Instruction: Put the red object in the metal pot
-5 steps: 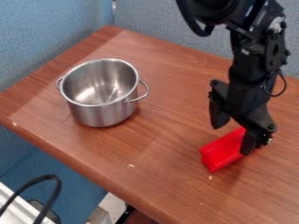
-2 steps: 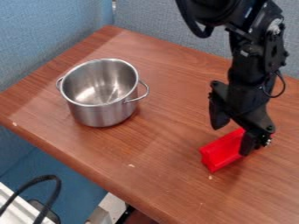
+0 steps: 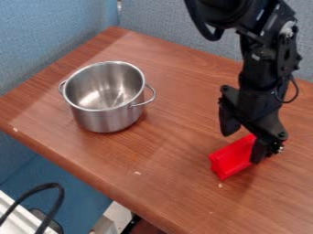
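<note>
The red object (image 3: 232,158) is a bright red block lying on the wooden table toward the right. My gripper (image 3: 253,137) hangs straight down over the block's far end, its black fingers open and straddling that end. I cannot tell whether the fingers touch the block. The metal pot (image 3: 106,95) stands upright and empty on the left part of the table, well apart from the gripper and the block, with a small loop handle facing right.
The wooden table (image 3: 171,137) has its front edge running diagonally well to the lower left of the red block. Blue wall panels rise behind it. A black cable (image 3: 31,206) loops on the floor at lower left.
</note>
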Robot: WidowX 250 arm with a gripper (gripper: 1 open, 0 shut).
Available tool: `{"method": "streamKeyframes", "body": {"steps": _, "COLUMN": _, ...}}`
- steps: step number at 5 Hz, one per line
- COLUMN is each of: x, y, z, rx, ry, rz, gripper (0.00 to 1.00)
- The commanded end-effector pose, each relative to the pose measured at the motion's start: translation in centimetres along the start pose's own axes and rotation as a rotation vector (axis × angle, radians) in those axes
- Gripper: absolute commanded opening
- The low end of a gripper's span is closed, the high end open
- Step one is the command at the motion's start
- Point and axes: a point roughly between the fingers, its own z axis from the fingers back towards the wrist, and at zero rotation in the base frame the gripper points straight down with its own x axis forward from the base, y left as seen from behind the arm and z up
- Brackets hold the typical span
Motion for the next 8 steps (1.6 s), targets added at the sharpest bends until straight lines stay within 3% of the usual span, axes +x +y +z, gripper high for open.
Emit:
{"method": "streamKeyframes", "body": {"steps": 1, "x": 0.28, "y": 0.53, "z": 0.51, "rx": 0.004, "ry": -0.018, "rz": 0.014, "gripper": 1.0}}
{"method": "streamKeyframes", "body": {"steps": 8, "x": 0.48, "y": 0.63, "z": 0.28, "rx": 0.015, "ry": -0.021, "rz": -0.005, "gripper": 1.0}}
